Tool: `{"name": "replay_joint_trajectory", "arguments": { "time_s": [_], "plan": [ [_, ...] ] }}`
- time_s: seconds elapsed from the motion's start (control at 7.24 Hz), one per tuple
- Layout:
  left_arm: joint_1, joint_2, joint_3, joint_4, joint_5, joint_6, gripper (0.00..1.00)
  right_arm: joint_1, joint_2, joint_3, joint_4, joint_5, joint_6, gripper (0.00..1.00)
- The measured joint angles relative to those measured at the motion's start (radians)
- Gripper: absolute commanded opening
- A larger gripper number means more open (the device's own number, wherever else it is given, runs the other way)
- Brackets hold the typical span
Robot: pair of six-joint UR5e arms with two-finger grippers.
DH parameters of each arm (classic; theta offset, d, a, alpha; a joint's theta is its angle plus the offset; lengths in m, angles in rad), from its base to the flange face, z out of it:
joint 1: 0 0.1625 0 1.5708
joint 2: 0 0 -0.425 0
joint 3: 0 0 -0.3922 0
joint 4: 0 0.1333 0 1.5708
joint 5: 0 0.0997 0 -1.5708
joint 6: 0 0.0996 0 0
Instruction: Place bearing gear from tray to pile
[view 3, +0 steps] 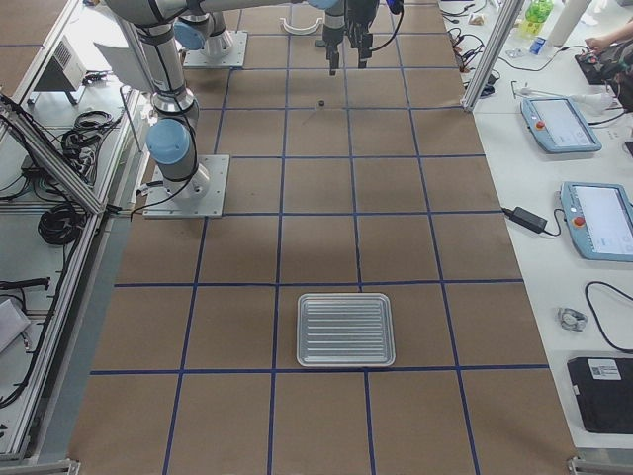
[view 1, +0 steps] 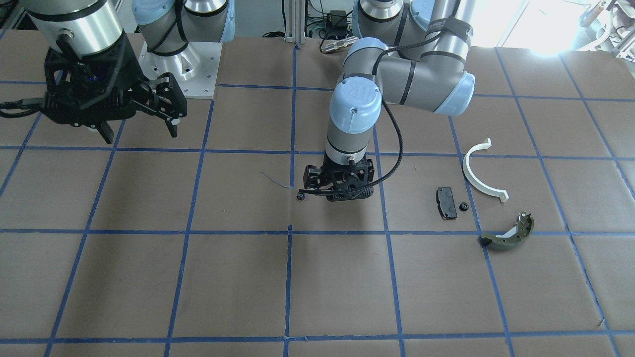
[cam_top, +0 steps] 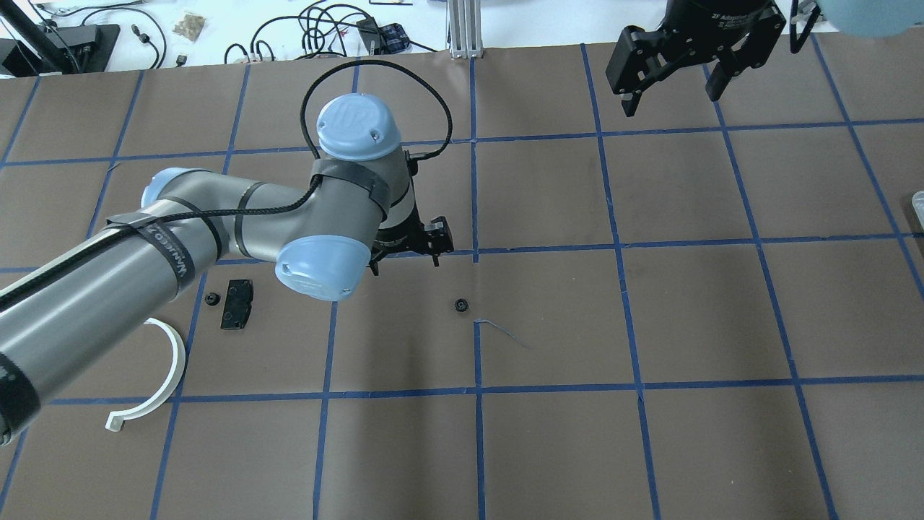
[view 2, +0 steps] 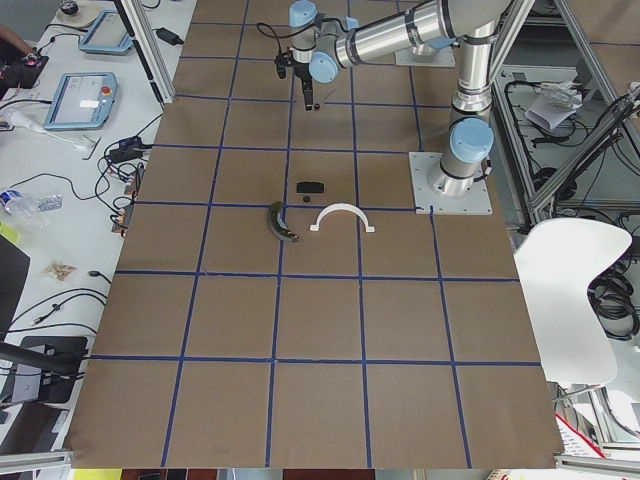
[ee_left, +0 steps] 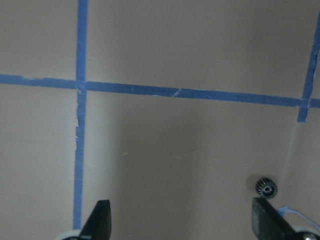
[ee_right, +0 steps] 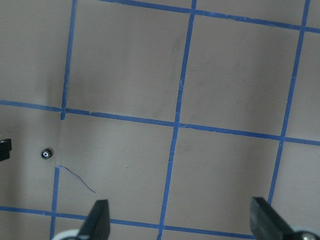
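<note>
A small black bearing gear (cam_top: 459, 305) lies on the brown table near its middle, also seen as a bearing gear (ee_left: 265, 188) just ahead of one finger in the left wrist view. My left gripper (view 1: 337, 194) hovers low beside it, open and empty. A second small gear (view 1: 464, 207) sits in the pile next to the black pad (view 1: 446, 202), with the white half-ring (view 1: 478, 173) and olive shoe (view 1: 508, 234) nearby. The ribbed metal tray (view 3: 346, 330) is far off, toward the right end. My right gripper (cam_top: 671, 97) hangs high, open and empty.
Blue tape lines grid the brown table cover (cam_top: 548, 318). A thin loose thread (cam_top: 502, 331) lies by the gear. Both arm bases (view 1: 183, 69) stand at the robot's edge. Cables and pendants (view 3: 559, 124) lie on the side benches beyond the table.
</note>
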Motion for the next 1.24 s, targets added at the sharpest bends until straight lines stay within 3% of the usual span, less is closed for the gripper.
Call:
{"name": "replay_joint_trajectory", "arguments": {
  "time_s": [0.69, 0.83, 0.97, 1.11, 1.24],
  "plan": [
    [-0.098, -0.124, -0.005, 0.13, -0.001, -0.02, 1.0, -0.055, -0.01, 0.023, 0.038, 0.002, 0.073, 1.0],
    [-0.1, -0.134, -0.005, 0.132, -0.002, -0.018, 0.94, -0.055, -0.011, 0.024, 0.039, -0.003, 0.083, 1.0],
    [-0.101, -0.14, -0.006, 0.132, -0.002, -0.018, 0.86, -0.055, -0.012, 0.025, 0.043, -0.006, 0.088, 1.0],
    [-0.101, -0.143, -0.006, 0.133, -0.002, -0.018, 0.61, -0.056, -0.013, 0.026, 0.045, -0.007, 0.09, 1.0],
    [-0.102, -0.144, -0.005, 0.133, -0.002, -0.018, 0.48, -0.056, -0.016, 0.026, 0.047, -0.004, 0.089, 1.0]
  ]
}}
